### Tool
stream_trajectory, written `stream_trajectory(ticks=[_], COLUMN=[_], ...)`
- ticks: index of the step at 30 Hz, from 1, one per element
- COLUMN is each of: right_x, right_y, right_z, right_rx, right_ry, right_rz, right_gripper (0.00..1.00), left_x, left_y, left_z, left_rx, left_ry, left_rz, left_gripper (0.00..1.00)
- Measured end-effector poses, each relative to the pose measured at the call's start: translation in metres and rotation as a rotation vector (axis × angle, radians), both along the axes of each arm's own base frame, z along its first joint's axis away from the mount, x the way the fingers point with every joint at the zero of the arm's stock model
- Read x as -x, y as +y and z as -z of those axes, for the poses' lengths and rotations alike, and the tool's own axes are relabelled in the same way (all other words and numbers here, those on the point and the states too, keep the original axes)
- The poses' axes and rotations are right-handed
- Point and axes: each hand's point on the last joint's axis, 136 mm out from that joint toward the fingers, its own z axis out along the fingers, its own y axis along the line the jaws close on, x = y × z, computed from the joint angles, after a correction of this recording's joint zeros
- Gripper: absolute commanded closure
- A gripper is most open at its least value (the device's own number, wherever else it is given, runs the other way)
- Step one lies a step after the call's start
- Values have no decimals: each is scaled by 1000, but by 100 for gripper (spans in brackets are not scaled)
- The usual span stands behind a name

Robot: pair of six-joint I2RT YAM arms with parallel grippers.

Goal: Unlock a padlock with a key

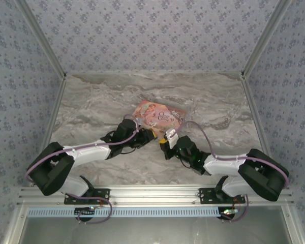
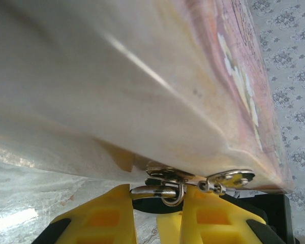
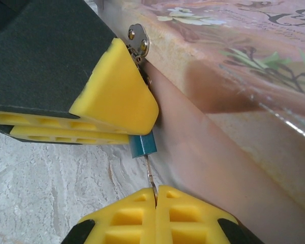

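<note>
The blue-teal padlock point(image 3: 143, 146) hangs at the front wall of the pink illustrated box point(image 3: 229, 56), below a silvery hasp plate point(image 3: 138, 38). The thin silvery key point(image 3: 150, 173) runs from my right gripper point(image 3: 156, 190) up into the padlock's underside; that gripper is shut on the key's end. My left gripper point(image 2: 156, 203) is shut on the padlock, whose silvery shackle point(image 2: 152, 191) spans the gap between the yellow fingers point(image 2: 112, 213). In the right wrist view a left finger point(image 3: 117, 96) covers the top of the lock body. From above, both grippers point(image 1: 151, 136) point(image 1: 163, 140) meet at the box's near edge.
The pink box point(image 1: 160, 114) lies mid-table on the grey marble top point(image 1: 91, 101). Patterned walls point(image 1: 20, 76) close in the left, right and back. Both arms reach inward from the near rail point(image 1: 152, 193), their wrists close together.
</note>
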Motion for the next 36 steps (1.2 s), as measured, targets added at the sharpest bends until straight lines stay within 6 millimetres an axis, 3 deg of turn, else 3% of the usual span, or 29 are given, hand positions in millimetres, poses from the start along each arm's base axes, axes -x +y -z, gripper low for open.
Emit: stream_trajectory(ticks=[36], right_x=[-24], right_y=[-3], right_z=[-24], right_rx=[-151], right_ry=[36], right_rz=[-78], right_gripper=[100], left_x=[-15], left_y=[-5], left_z=[-23], left_rx=[69], left_ry=[-28], left_rz=[-30], left_gripper=[87])
